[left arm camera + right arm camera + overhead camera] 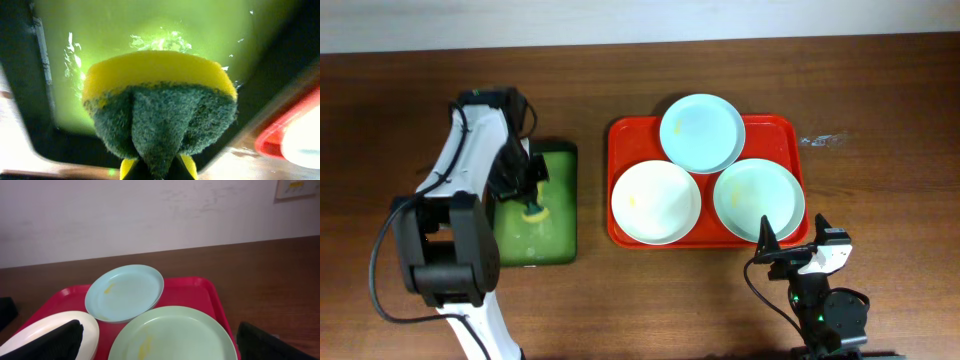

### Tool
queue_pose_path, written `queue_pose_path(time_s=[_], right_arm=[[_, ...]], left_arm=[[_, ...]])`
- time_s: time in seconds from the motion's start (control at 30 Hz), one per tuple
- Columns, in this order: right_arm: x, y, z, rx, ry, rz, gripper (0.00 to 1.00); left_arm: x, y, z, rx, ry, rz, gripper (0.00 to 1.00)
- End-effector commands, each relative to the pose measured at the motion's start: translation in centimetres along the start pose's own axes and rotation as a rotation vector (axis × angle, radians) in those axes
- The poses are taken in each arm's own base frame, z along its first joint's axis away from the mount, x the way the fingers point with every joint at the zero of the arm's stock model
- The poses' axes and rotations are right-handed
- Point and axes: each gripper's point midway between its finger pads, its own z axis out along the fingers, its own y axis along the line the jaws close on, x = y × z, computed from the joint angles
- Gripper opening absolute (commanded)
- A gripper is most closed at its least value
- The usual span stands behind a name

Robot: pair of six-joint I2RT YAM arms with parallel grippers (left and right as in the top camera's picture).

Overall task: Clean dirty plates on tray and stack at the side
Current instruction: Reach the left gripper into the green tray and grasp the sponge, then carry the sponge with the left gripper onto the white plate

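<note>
Your left pincer (158, 172) is clenching a sponge (159, 75) over the green tray (552, 240). Your right pincer (792, 233) is gaping, plates (656, 201) lying just ahead on the red tray (623, 135). Dripping suds could be making them slip.

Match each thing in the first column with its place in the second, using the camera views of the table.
Column 1
1. sponge
2. red tray
3. pale blue plate
4. white plate

Column 2
A. at the far edge of the red tray, away from the arms
B. gripped by the left end effector, over the green tray
C. on the wooden table, to the right of the green tray
D. on the near part of the red tray, on the side closest to the green tray

Pairs: 1-B, 2-C, 3-A, 4-D
</note>
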Motion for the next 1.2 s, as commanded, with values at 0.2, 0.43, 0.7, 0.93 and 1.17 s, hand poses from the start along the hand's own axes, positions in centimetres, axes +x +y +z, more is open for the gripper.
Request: queue_pose_path(time_s=[0.2,0.43,0.7,0.93,1.17], right_arm=[[0.2,-0.3,0.0,0.017,0.002,-0.006,0.98],[0.2,-0.3,0.0,0.017,0.002,-0.006,0.98],[0.2,-0.3,0.0,0.017,0.002,-0.006,0.98],[0.2,-0.3,0.0,0.017,0.002,-0.006,0.98],[0.2,-0.3,0.0,0.017,0.002,-0.006,0.98]], left_arm=[[-2.4,0.3,-1.3,-0.029,-0.108,0.004,0.0],[-0.8,-0.9,-4.0,0.136,-0.07,-0.005,0.0],[4.7,-11.4,-7.1,0.157,-0.206,0.283,0.0],[6.9,-23.3,2.4,0.273,-0.379,0.303,0.0],[5.8,-25.7,2.7,0.283,-0.527,0.288,0.01]])
